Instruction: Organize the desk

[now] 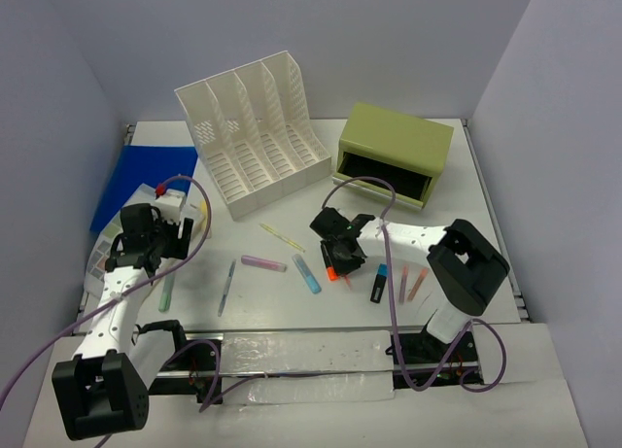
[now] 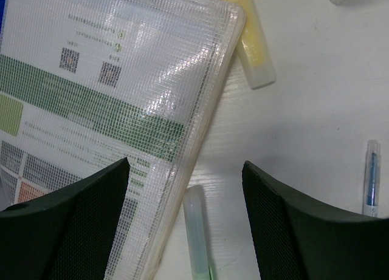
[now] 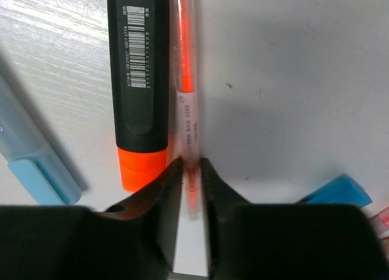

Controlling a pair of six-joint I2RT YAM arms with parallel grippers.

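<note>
The white desk (image 1: 486,205) holds scattered pens and highlighters. My right gripper (image 1: 336,256) (image 3: 191,166) is down at the desk surface, its jaws shut on a clear orange pen (image 3: 187,79). The pen lies right beside a black and orange highlighter (image 3: 140,85) (image 1: 332,271). My left gripper (image 1: 158,246) (image 2: 185,170) is open and empty. It hovers over the edge of a clear mesh pouch of papers (image 2: 109,79) and the clear cap of a green pen (image 2: 197,231) (image 1: 167,291).
A white slotted file rack (image 1: 255,132) and an olive-green drawer box (image 1: 397,152) with its drawer open stand at the back. A blue folder (image 1: 144,181) lies far left. A yellow highlighter (image 2: 252,43), a purple pen (image 1: 263,262), a light-blue highlighter (image 1: 307,273), a blue pen (image 1: 226,286), a black highlighter (image 1: 378,285) and pink pens (image 1: 409,285) lie about.
</note>
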